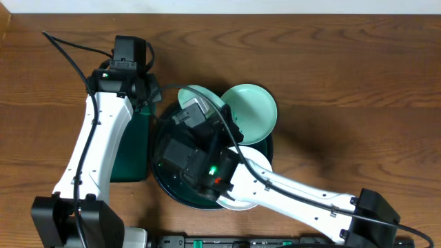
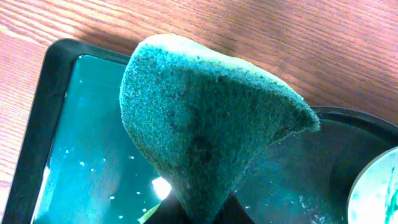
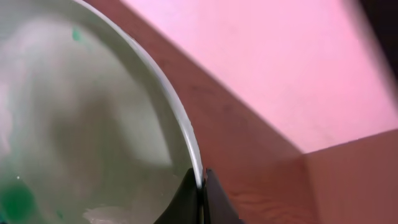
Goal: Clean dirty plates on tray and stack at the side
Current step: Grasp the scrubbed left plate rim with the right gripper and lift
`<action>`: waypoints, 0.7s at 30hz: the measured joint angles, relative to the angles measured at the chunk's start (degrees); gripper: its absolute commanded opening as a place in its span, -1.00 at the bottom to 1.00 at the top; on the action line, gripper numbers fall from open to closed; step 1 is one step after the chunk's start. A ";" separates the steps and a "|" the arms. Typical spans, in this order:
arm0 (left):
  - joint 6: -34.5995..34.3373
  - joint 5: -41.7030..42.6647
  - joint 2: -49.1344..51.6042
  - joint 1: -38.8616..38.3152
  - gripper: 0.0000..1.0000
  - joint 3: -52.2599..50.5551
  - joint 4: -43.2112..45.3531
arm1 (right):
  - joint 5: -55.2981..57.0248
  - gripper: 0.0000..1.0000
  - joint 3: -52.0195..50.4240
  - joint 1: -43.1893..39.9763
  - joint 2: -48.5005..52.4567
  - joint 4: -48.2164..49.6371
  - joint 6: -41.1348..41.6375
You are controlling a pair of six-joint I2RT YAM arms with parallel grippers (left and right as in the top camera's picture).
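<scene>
Right pincer point(image 3: 200, 193): jaws closed on the rim of 1 clamped plate point(image 3: 93, 124), its thin edge nipped between the tips. The dish spreads away toward 9 o'clock in the wrist view and carries a teal smear low down. It is held tilted, with bare table point(image 3: 249, 155) and a wall behind it. Left pincer point(image 2: 199, 213): clamped on a green sponge point(image 2: 205, 124), which stands out of the jaws as a folded wedge with its abrasive face toward the camera. The sponge hangs over the join between the rectangular tray point(image 2: 56, 124) and the round tray point(image 2: 323, 149). A smeared pale plate point(image 2: 380, 190) lies at 4 o'clock from the sponge, near but apart from it. Overhead, the left pincer sits at about 10 o'clock off the round tray's rim. The right arm crosses the tray from 4 o'clock, and its pincer reaches toward 12 o'clock, where the pale plate shows as a crescent. This is probably the clamped plate, though the arm hides the grip itself. A mint plate point(image 1: 251, 114) overhangs the rim at 1 o'clock, and a white plate point(image 1: 242, 201) lies at 4 to 5 o'clock under the right forearm. Judgement: the step in hand is carrying the clamped plate away from the sponge to set it down. The plate face lies at roughly 3 to 4 o'clock from the sponge. The left arm stays still with the sponge while the right arm moves the plate.
</scene>
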 measured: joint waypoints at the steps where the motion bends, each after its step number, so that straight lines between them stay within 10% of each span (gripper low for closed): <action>1: 0.00 0.00 0.00 -0.02 -0.85 0.00 0.00 | 1.05 -0.98 0.00 0.24 -0.11 0.00 0.00; 11: 0.00 -0.13 0.00 -0.02 -0.86 0.00 0.02 | 2.84 -0.98 0.00 0.28 -1.09 -0.37 0.07; 21: -0.02 -0.15 0.00 -0.02 -0.85 0.00 0.00 | -27.39 -0.98 0.00 -11.69 -1.11 -0.39 3.41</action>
